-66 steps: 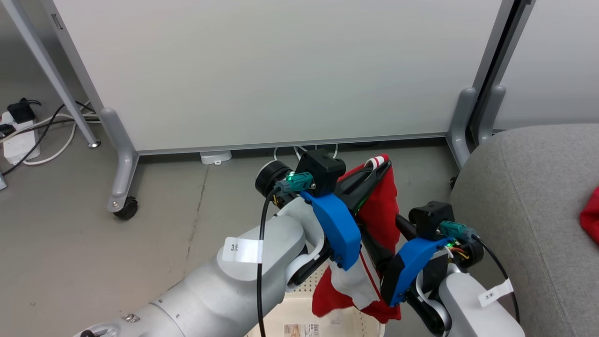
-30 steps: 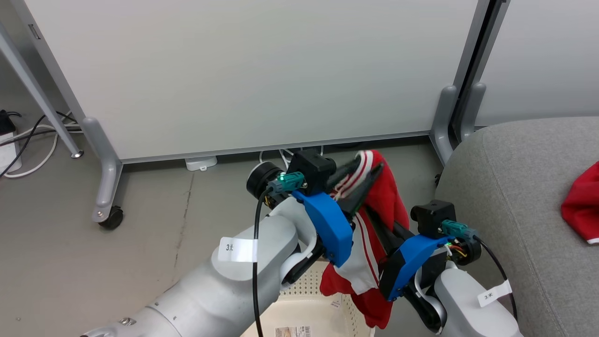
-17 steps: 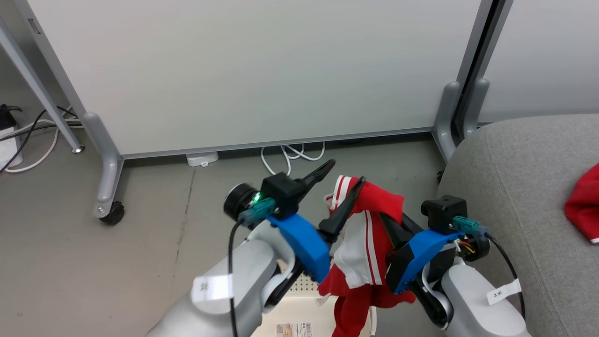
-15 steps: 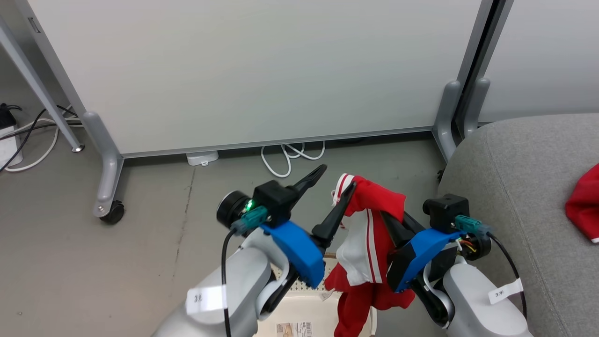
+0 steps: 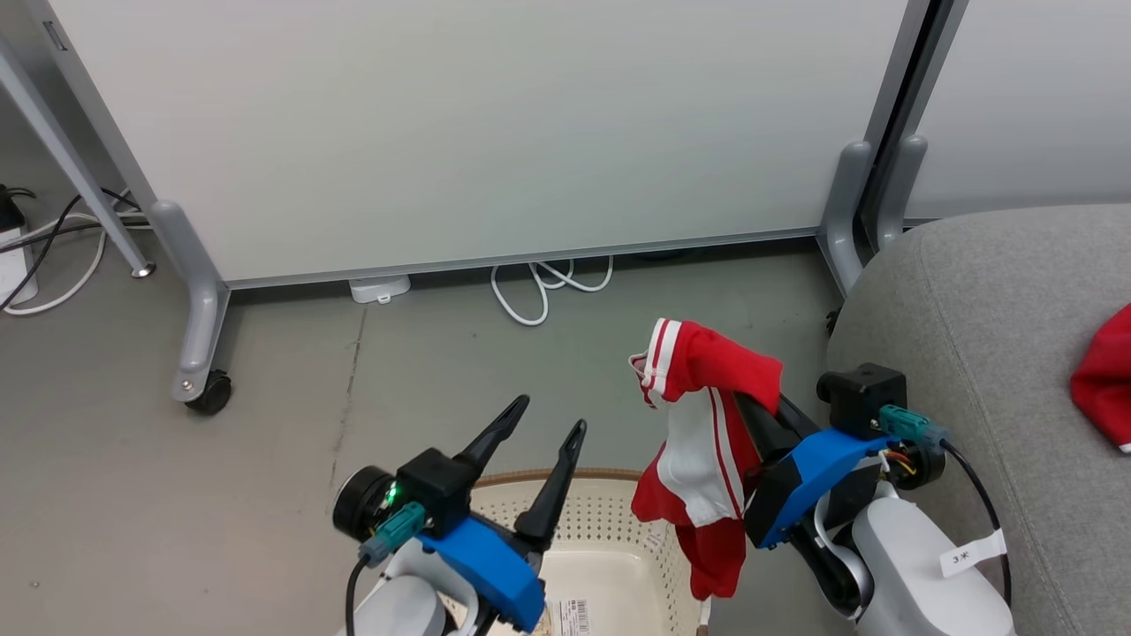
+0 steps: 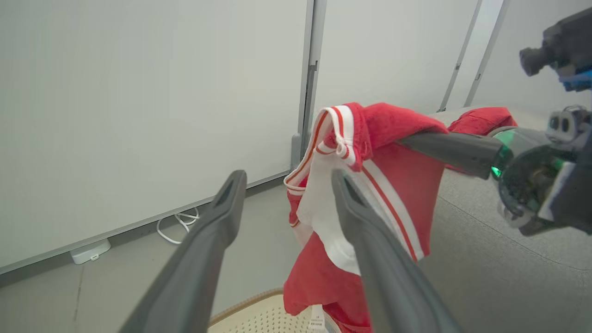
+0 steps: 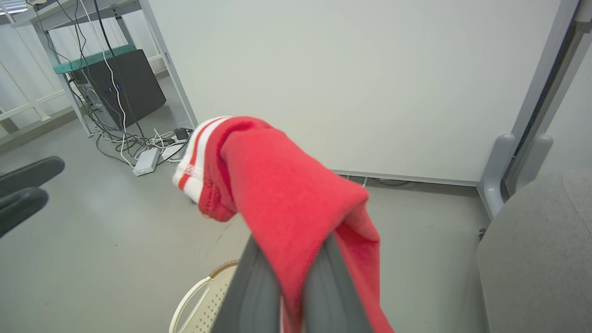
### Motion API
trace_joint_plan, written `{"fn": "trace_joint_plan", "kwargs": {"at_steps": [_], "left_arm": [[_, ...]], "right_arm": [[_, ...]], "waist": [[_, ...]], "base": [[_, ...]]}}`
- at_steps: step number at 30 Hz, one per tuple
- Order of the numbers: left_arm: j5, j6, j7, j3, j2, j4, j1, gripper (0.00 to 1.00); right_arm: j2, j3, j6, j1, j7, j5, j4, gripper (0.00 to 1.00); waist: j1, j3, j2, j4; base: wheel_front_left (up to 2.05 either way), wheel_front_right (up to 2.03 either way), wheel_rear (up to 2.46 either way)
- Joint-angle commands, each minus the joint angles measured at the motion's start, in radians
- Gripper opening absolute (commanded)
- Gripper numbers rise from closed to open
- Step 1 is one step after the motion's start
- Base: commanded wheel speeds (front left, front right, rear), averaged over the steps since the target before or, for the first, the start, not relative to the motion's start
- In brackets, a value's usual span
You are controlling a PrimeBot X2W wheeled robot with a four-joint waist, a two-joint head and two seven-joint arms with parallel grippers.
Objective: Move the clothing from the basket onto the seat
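Note:
A red garment with white stripes and a white panel [image 5: 707, 442] hangs over my right gripper [image 7: 292, 259], which is shut on it; the cloth hides the fingertips. It dangles above the right rim of the cream perforated basket [image 5: 610, 477]. My left gripper [image 5: 550, 413] stands open and holds nothing, over the basket and left of the garment [image 6: 397, 185], apart from it. A second red garment [image 5: 1104, 389] lies on the grey seat [image 5: 972, 309] at the right. The left wrist view shows the right gripper's dark fingers [image 6: 448, 148] under the cloth.
White partition panels on grey feet stand behind, one with a caster [image 5: 208, 389]. White cables [image 5: 543, 283] and a small white box [image 5: 380, 287] lie at their base. A dark computer case [image 7: 125, 88] with cables sits far left. The floor is grey.
My left gripper opened, let go of the striped garment and drew back down-left over the basket. The garment now hangs from the right gripper alone.

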Motion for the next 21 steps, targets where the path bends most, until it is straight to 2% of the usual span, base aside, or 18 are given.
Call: {"fn": "trace_joint_plan", "kwargs": {"at_steps": [1, 11, 21], "left_arm": [[0.006, -0.001, -0.003, 0.01, 0.002, -0.004, 0.013, 1.0], [0.048, -0.001, -0.003, 0.122, -0.007, -0.029, 0.097, 1.0], [0.066, -0.001, -0.003, 0.149, -0.009, -0.035, 0.121, 1.0]], "right_arm": [[-0.005, -0.004, 0.0, 0.013, 0.001, -0.004, -0.006, 0.0], [-0.003, -0.031, 0.0, 0.036, 0.019, -0.019, -0.044, 0.0], [0.002, -0.045, 0.0, 0.051, 0.032, -0.026, -0.065, 0.0]], "waist": [[0.0, 0.001, 0.0, 0.0], [0.0, 0.005, 0.0, 0.002], [0.0, -0.002, 0.0, -0.004]], "base": [[0.0, 0.0, 0.0], [0.0, 0.0, 0.0], [0.0, 0.0, 0.0]]}}
